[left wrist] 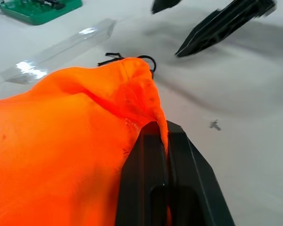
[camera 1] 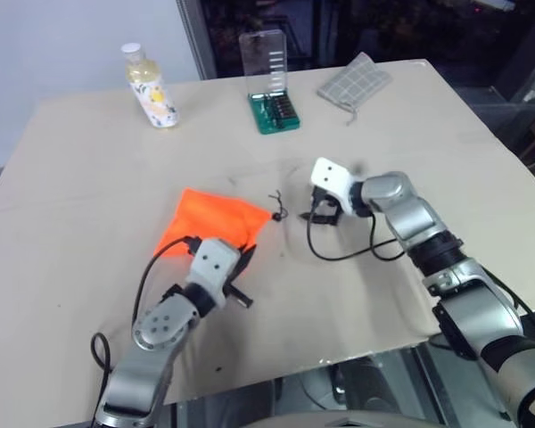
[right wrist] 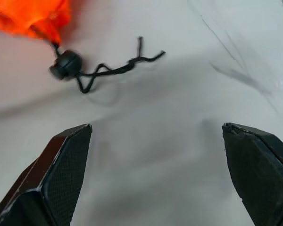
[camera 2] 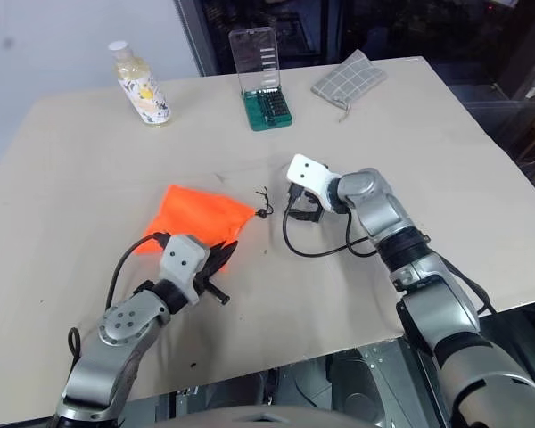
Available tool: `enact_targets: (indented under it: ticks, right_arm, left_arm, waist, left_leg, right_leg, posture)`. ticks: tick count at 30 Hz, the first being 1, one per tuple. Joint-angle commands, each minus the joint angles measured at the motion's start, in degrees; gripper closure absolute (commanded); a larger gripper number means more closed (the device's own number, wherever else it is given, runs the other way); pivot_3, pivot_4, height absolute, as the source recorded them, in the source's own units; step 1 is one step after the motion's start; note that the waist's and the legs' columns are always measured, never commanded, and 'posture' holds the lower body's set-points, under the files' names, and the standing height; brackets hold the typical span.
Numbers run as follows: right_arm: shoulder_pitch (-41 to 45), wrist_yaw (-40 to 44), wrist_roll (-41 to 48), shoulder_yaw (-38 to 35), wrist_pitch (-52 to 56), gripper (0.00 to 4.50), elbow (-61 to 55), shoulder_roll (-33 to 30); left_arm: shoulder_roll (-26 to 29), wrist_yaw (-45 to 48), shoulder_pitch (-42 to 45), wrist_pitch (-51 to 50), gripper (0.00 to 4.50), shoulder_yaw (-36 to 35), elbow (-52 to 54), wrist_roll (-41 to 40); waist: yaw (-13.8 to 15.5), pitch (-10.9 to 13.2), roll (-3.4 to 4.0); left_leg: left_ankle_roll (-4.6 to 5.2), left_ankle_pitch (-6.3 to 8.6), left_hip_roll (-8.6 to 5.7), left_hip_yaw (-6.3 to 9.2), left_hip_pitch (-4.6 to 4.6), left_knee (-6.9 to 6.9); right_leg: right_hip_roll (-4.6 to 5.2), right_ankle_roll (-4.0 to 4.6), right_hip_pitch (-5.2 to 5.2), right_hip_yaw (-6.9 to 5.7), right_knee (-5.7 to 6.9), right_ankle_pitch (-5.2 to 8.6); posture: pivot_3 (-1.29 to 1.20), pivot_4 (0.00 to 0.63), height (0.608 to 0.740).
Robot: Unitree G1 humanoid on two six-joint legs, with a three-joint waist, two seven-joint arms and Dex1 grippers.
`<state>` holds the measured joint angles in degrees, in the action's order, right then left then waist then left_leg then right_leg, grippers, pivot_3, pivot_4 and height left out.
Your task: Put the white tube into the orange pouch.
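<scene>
A pale table (camera 1: pixel 89 178) carries everything. At its far left stands a yellowish bottle (camera 1: pixel 151 87) with a white cap. Nearer, left of centre, the orange pouch (camera 1: pixel 216 220) lies flat, its dark cord (camera 1: pixel 277 211) and round stopper trailing off its right corner.

The left gripper (left wrist: pixel 166 155) sits at the pouch's near edge, fingers pressed together and pinching a fold of the orange fabric; the left wrist view shows this grip close up.

Further back, near the middle, is a green tool case (camera 1: pixel 275 111) with its clear lid standing up, and to its right a grey checked cloth (camera 1: pixel 354 83).

The right gripper (right wrist: pixel 158 176) hovers over bare table just right of the cord, its fingers (right wrist: pixel 66 165) spread wide with nothing between them. The white tube is not visible; whether it is in the pouch cannot be told.
</scene>
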<state>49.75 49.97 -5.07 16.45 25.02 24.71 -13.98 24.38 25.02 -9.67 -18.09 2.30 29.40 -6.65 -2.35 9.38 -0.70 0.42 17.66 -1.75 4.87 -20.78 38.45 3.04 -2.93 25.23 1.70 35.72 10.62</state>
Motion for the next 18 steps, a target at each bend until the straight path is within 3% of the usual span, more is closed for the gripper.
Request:
enact_targets:
  ticks: [1,7,18]
  right_arm:
    - [0.15,-8.0,4.75,-5.87,4.63,0.03,-2.14,6.69]
    - [-2.07,-15.94,4.88,-6.03,1.62,0.03,1.99,15.09]
    - [-3.69,-22.27,2.55,-5.38,-5.4,0.03,8.84,15.41]
  left_arm:
    - [-0.01,-0.21,-0.4,2.03,4.5,-0.23,0.37,0.74]
    - [-0.58,-0.38,-0.48,2.3,4.5,-0.02,0.25,0.94]
    - [-0.96,-0.76,-0.24,1.9,4.5,-0.38,0.89,1.1]
  waist:
    - [-0.1,0.0,0.0]
    - [0.15,-0.01,0.0]
    - [0.15,-0.05,0.0]
  left_leg:
    - [0.0,0.0,0.01,-0.03,0.0,-0.01]
    - [0.0,0.0,0.01,0.0,0.0,-0.01]
    - [-0.01,-0.01,-0.06,0.01,0.08,0.0]
  right_leg:
    - [0.0,0.0,0.01,0.04,0.01,0.0]
    - [0.0,0.0,0.04,0.04,0.06,0.0]
    - [-0.03,0.0,-0.01,-0.01,0.12,0.0]
  posture:
    - [0.0,0.15,0.74]
    - [0.0,0.15,0.74]
    - [0.0,0.15,0.74]
